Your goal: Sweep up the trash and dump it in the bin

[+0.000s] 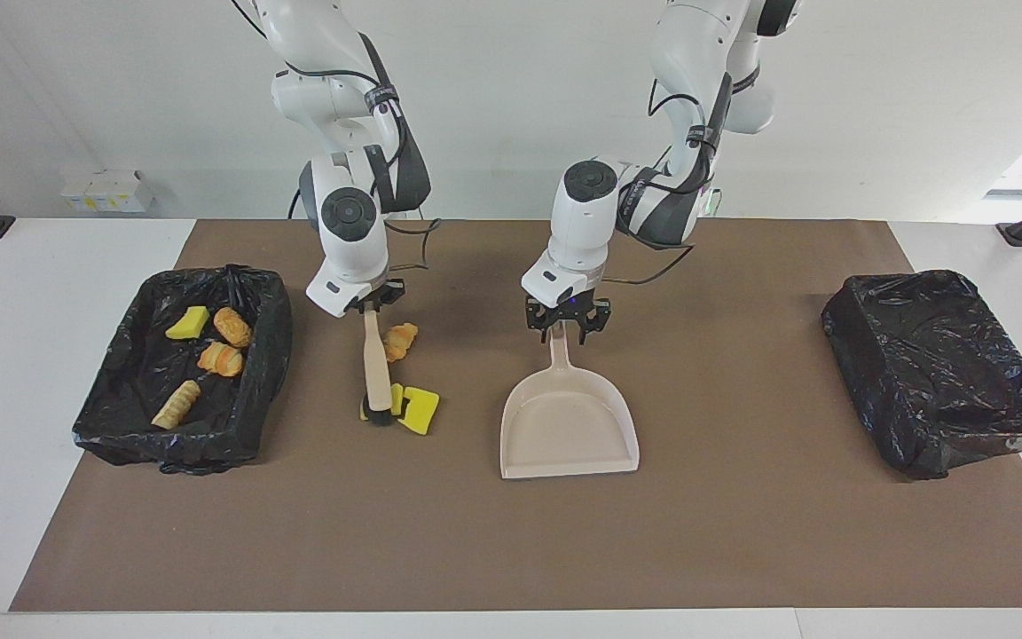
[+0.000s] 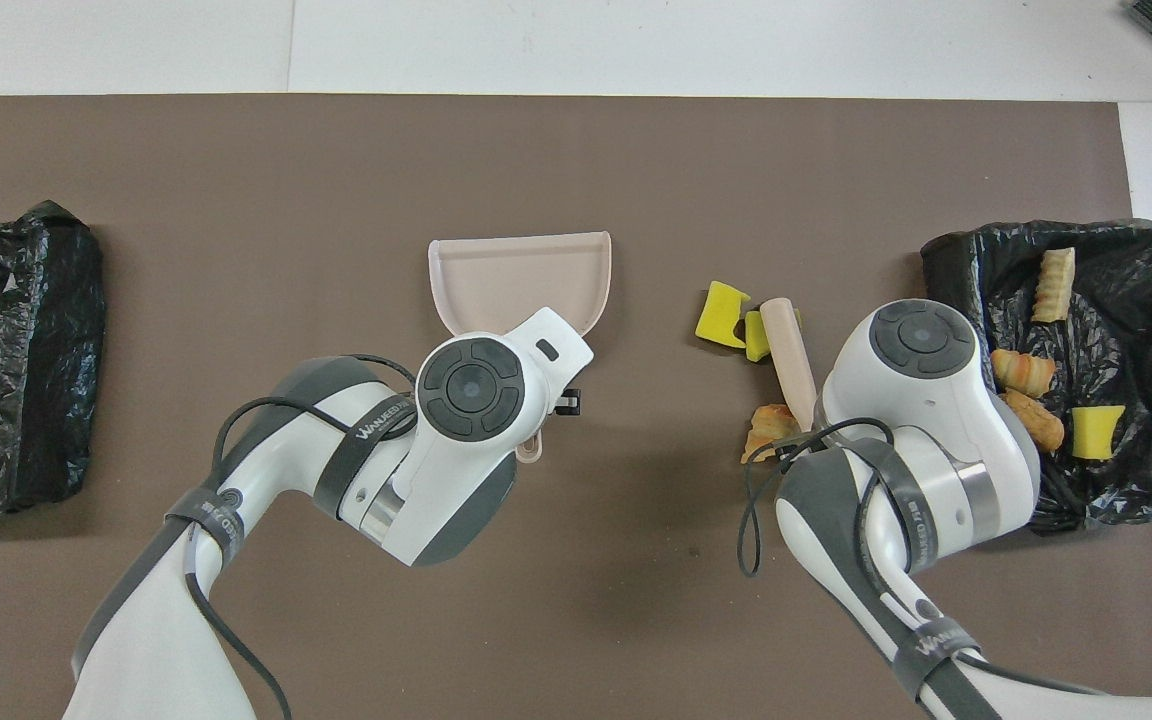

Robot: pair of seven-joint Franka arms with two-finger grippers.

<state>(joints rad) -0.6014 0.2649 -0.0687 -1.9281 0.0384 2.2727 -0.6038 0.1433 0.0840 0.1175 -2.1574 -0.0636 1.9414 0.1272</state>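
Trash (image 1: 412, 408) touching brush (image 1: 377, 373) under right fingers (image 1: 373, 305) clamped, left fingers' (image 1: 567, 325) state unclear

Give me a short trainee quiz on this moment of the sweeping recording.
1. True or false: the dustpan already has something lying in it.
2. How many trash pieces lie in the bin toward the right arm's end of the table?
3. What does the right gripper hold? A: the dustpan. B: the brush. C: a sponge chunk.

Key
1. False: it is empty.
2. Four.
3. B: it is shut on the handle of the brush.
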